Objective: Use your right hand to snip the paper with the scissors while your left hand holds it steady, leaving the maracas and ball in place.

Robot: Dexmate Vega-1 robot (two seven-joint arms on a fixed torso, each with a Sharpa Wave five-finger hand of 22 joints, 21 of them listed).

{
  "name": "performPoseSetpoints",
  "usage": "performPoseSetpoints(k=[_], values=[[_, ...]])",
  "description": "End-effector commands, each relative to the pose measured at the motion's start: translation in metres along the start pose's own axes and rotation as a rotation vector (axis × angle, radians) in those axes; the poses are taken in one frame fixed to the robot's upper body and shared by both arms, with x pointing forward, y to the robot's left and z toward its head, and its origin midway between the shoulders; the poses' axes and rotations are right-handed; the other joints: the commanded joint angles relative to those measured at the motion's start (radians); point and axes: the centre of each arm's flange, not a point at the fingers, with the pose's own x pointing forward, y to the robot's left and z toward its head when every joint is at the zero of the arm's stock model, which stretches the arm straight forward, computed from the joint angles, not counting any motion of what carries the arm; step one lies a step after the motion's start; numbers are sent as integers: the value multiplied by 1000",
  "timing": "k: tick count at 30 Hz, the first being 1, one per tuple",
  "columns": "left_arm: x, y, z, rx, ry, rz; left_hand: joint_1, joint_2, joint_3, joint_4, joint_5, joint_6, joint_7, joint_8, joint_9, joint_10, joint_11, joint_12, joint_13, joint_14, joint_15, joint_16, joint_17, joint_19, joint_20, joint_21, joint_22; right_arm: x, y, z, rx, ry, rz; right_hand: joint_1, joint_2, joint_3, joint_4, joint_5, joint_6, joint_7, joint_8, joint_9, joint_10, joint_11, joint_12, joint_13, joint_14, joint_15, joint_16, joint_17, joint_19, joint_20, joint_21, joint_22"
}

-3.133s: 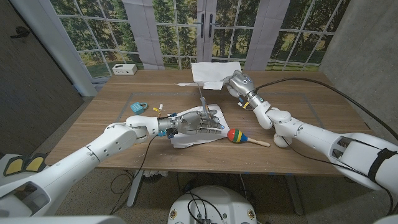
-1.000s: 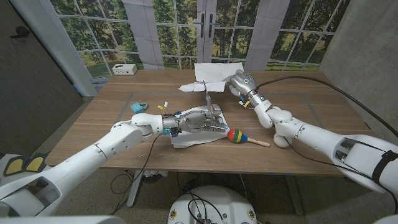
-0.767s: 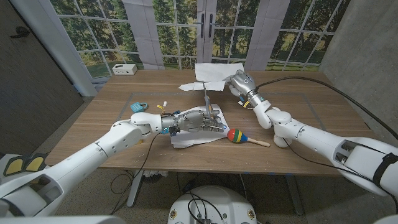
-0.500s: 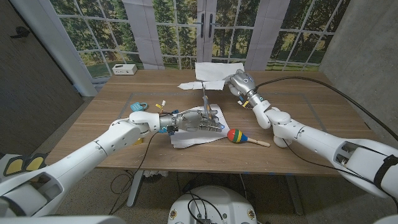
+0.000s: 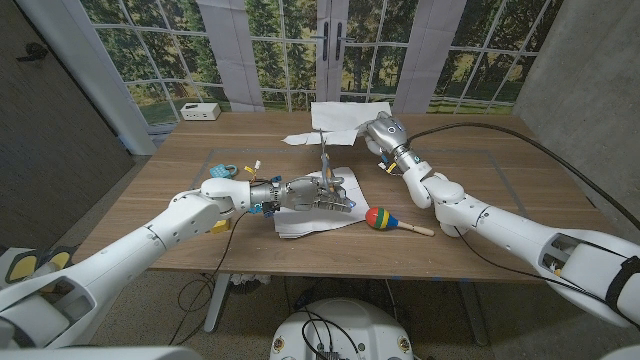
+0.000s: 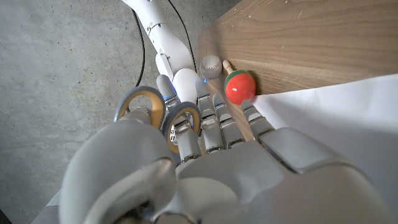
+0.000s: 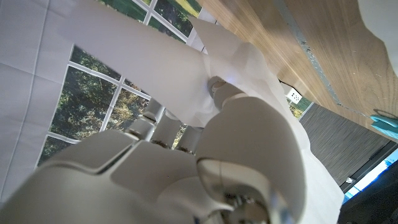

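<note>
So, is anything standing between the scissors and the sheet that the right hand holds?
Nothing visible. The scissors in the left hand point up at the sheet gripped by the right hand. The maraca lies aside, nearer the front edge.

Compared with three seconds ago, your left robot hand (image 5: 318, 193) now holds the scissors (image 5: 325, 160) more upright, and your right robot hand (image 5: 380, 132) still has its paper (image 5: 335, 127) at the blades.
</note>
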Motion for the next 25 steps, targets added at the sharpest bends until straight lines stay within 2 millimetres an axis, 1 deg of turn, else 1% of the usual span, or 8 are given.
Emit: performPoseSetpoints(k=[1,13,19,25], values=[[-8,-1,0,-2,-6,-6,-22,45,155,-2,-3,3,9,6,0,187,-178,1,3,6,-104,-3,0,4,-6,4,2,5,-2,13,-3,-8,21,-3,2,1,-3,0,9,1,-2,3,9,-3,-3,5,12,-108,-7,4,-3,-123,4,3],[-1,0,1,14,-9,-28,-30,43,163,-5,-7,4,7,9,-3,189,-180,0,6,3,-103,-6,-2,3,-7,3,2,0,-1,6,-9,0,27,-2,3,0,-2,0,10,1,-3,3,10,-3,-7,8,12,-108,-12,5,-5,-122,2,2],[2,-2,-2,3,-14,-38,-34,42,166,-7,-9,7,8,11,-4,189,-182,-1,7,3,-103,-7,-2,3,-8,3,2,-4,1,3,-12,-2,40,-2,2,-2,-2,-1,9,1,-3,3,12,-3,-9,10,12,-108,-13,6,-6,-122,1,2],[3,-4,-7,-5,-19,-32,-38,41,171,-10,-10,8,5,13,-6,190,-180,-2,8,2,-103,-8,-3,1,-7,2,1,-4,3,4,-15,-11,52,0,2,-2,-4,0,8,1,-4,3,13,-3,-9,12,12,-108,-14,8,-7,-122,1,2]])
